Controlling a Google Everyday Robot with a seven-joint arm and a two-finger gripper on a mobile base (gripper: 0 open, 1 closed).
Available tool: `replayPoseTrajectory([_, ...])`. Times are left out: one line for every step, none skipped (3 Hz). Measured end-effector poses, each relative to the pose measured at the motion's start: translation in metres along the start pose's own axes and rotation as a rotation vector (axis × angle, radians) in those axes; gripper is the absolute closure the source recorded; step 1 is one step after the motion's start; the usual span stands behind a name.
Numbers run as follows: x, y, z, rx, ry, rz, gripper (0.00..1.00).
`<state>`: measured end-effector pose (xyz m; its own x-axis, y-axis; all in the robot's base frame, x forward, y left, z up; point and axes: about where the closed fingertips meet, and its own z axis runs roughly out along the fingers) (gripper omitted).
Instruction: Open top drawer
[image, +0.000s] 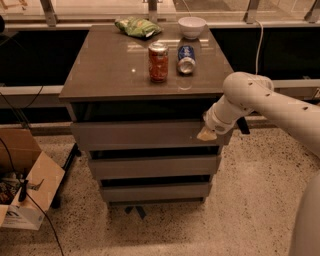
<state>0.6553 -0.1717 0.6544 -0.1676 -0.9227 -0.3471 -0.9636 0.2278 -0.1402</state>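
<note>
Tool (206, 133): sits just under the front right corner of the bench (105, 70), its pale tip against the right end of the top drawer (145, 135). Open or closed: cannot tell from this view. The arm (280, 107) comes in from the right side.

Top drawer: directly below the bench's front edge, uppermost of three, with a dark gap between its upper rim and the bench top. Its front reads wider than the middle drawer (152, 166) and bottom drawer (155, 191), so it may already stand a little proud; not certain.

Handling (judgement): the front is flat, glossy and handleless, so it is slippery with nothing to pinch on the face. It is a stiff panel and not fragile. The best hold is probably the upper rim through the gap, or a hook round the right end where the tool now is. A pull from one end could skew the drawer on its runners, so draw straight out, square to the front edge. Weight is likely moderate; contents unseen.

On the bench: red can (158, 62) upright near centre, blue can (186, 59) lying just beside it to the right, white bowl (192, 26) and green bag (138, 26) near the back edge. A jerk might topple the red can.

Room: the floor (250, 200) ahead of the front edge looks open along the drawer's path. A cardboard box (27, 187) lies off the front left corner, well apart.
</note>
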Motion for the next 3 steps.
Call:
replayPoseTrajectory([-0.0007, -0.0003, -0.0019, 0.000, 0.000, 0.000, 1.00])
replayPoseTrajectory([-0.0019, -0.0007, -0.0052, 0.000, 0.000, 0.000, 0.82])
replayPoseTrajectory([-0.0038, -0.0015, -0.0101, 0.000, 0.000, 0.000, 0.58])
